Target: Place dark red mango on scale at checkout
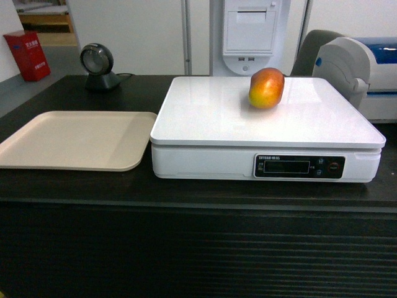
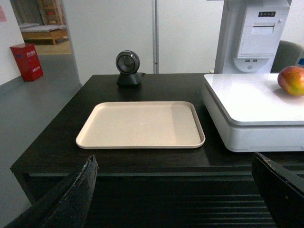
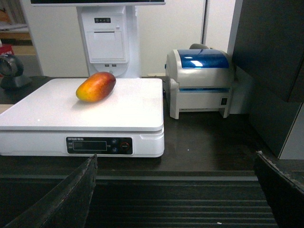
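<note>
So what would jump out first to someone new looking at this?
The red-and-yellow mango, lying alone toward the back middle of the white scale. Left of the scale sits a bare beige tray, both on the dark checkout counter.

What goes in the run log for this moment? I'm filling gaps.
mango: on scale, rear middle | left gripper: open | right gripper: open | tray: bare

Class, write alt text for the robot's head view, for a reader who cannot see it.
A dark red mango rests on the back middle part of a white scale on a dark checkout. An empty beige tray lies left of the scale, a round black scanner behind it.
</note>
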You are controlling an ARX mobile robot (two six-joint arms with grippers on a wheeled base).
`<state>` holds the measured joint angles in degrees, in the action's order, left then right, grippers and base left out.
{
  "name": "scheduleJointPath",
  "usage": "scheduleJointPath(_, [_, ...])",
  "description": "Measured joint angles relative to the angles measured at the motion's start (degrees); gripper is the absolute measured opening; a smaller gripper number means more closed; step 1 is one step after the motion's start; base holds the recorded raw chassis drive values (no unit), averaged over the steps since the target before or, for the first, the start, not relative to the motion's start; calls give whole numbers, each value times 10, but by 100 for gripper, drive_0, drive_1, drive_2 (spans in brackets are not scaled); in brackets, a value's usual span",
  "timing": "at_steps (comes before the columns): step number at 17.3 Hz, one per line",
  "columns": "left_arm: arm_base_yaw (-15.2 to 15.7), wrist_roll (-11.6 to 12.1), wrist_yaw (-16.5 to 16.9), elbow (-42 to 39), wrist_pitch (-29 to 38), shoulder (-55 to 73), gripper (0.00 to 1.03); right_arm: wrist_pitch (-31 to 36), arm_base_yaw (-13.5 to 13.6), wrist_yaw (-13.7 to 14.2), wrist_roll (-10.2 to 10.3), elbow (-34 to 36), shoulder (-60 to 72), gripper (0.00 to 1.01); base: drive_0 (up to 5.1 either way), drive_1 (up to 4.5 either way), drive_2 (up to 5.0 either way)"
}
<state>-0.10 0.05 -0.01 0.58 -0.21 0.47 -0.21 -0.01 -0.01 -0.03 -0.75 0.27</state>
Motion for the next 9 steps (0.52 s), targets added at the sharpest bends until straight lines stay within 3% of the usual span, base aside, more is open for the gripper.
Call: scheduleJointPath(9, [0,0,0,0,1,0,98,0,0,0,0,0,0,98,0,0,0])
